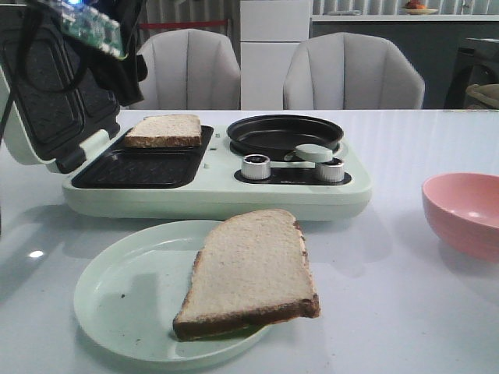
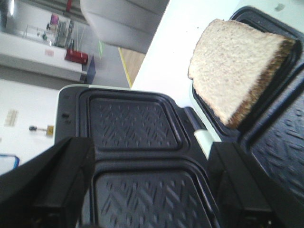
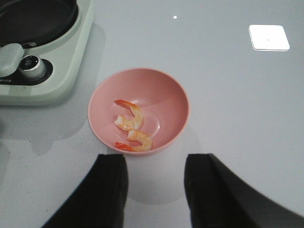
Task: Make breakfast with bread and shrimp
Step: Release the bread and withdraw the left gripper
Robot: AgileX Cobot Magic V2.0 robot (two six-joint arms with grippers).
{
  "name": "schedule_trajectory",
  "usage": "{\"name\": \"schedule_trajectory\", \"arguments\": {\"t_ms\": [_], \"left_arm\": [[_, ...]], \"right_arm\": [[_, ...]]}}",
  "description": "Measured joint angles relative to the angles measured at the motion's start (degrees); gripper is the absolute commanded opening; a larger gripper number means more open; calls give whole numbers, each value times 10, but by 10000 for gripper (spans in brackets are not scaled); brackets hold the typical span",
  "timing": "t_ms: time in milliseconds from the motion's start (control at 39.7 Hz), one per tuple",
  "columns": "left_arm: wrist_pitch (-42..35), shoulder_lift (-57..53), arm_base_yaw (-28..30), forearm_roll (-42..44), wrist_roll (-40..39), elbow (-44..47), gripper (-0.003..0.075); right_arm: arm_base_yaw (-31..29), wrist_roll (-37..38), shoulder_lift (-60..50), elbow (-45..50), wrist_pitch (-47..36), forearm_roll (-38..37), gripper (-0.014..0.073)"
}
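Standing open at left centre of the front view: mint-green breakfast maker (image 1: 312, 199), lid (image 1: 43, 86) raised at upper left.

- Bread, slice one (image 1: 164, 130): lying in the rear sandwich plate of the maker. Front plate (image 1: 140, 169) bare.
- Bread, slice two (image 1: 253, 274): resting on the pale green plate (image 1: 117, 300) at lower centre, one edge overhanging the rim.
- Shrimp (image 3: 130, 118): two curled pieces in the pink bowl (image 3: 168, 95), centre of the right wrist view; bowl sits beside the maker's knobs (image 1: 256, 167).
- Round pan (image 1: 284, 134): empty, right half of the maker.
- Left gripper (image 2: 152, 190): jaws wide apart, holding nothing, hovering before the lid's inner plates.
- Right gripper (image 3: 156, 190): jaws apart, holding nothing, poised near the bowl.

Step judged in hand: first slice loaded; shrimp not yet moved. Next move likely calls for the right gripper to descend into the bowl and pinch one shrimp gently, clear of the bowl wall.
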Motion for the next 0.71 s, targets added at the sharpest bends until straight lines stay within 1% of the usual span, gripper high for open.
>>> {"name": "schedule_trajectory", "arguments": {"t_ms": [101, 202, 277, 403, 530, 706], "left_arm": [[48, -32, -49, -115, 59, 0, 542], [86, -69, -81, -242, 107, 0, 542], [113, -101, -94, -338, 129, 0, 542], [135, -160, -98, -465, 159, 1, 542], [142, -221, -98, -545, 181, 1, 542], [147, -307, -98, -635, 208, 3, 542]], "right_arm": [[0, 0, 0, 0, 0, 0, 413], [0, 0, 0, 0, 0, 0, 413], [0, 0, 0, 0, 0, 0, 413], [0, 0, 0, 0, 0, 0, 413], [0, 0, 0, 0, 0, 0, 413], [0, 0, 0, 0, 0, 0, 413]]}}
